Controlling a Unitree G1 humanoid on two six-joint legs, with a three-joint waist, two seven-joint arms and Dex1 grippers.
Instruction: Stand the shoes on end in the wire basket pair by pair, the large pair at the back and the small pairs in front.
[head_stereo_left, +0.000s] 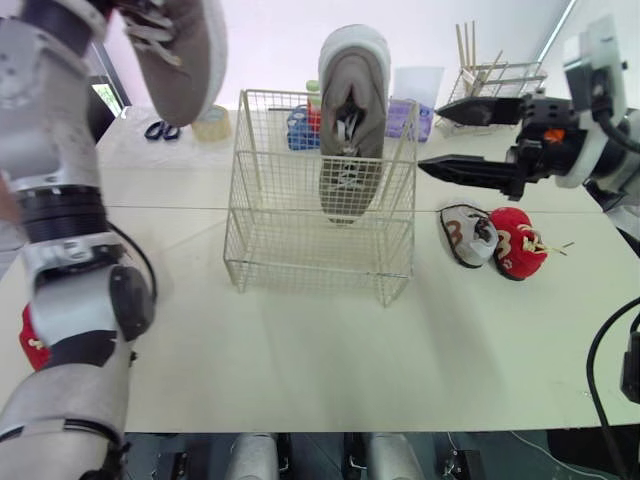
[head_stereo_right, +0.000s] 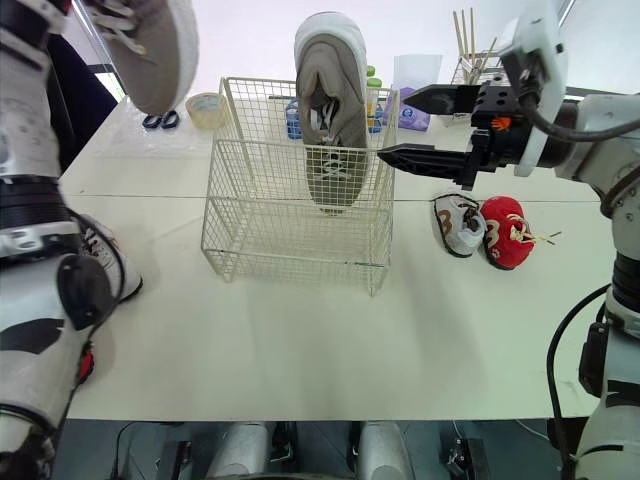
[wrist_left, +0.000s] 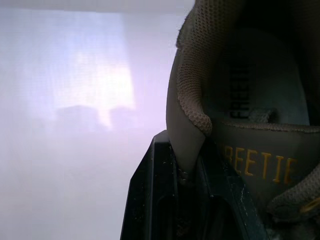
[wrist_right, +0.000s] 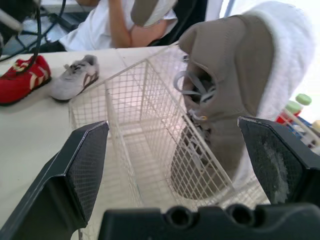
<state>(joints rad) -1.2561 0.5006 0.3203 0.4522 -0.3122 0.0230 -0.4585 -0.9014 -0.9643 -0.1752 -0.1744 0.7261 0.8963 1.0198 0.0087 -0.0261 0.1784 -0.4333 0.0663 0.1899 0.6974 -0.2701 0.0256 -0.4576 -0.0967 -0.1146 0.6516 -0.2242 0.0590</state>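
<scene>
At the back of the wire basket (head_stereo_left: 320, 235): one large grey shoe (head_stereo_left: 352, 120) stands on end, toe down. Its heel and white sole rise above the rim.
Up at the robot's left: the second large grey shoe (head_stereo_left: 180, 50) hangs in the air above the table (head_stereo_left: 300, 350), left of the basket. The top edge of the head views cuts it off.
Left gripper (wrist_left: 187, 170): clenched on the collar of the second large grey shoe, with the shoe's wall pinched between the black fingers.
Writing: yellow capitals inside the held shoe, seen in the left wrist view, read roughly "FREETIE". They appear once across the lining; dark ones run up the insole. The first letter is partly hidden.
Right gripper (head_stereo_left: 430, 138): spread wide and empty, just beside the basket's right side at rim height, pointing toward the standing shoe.
Right of the basket: a small grey shoe (head_stereo_left: 468, 233) and a small red shoe (head_stereo_left: 517, 242) lie close together on the table.
Left of the basket: a left red shoe (wrist_right: 20, 80) and a left grey shoe (wrist_right: 75, 82) lie side by side. In the head views the left arm hides most of both.
Front of the basket: no small shoe in it.
Behind the table: a person (wrist_right: 120, 25) in a white top, cut off by the top of the right wrist view.
Far edge: a tape roll (head_stereo_left: 210, 122), bottles and a rack of sticks (head_stereo_left: 490, 75). Any labels are too small to read.
</scene>
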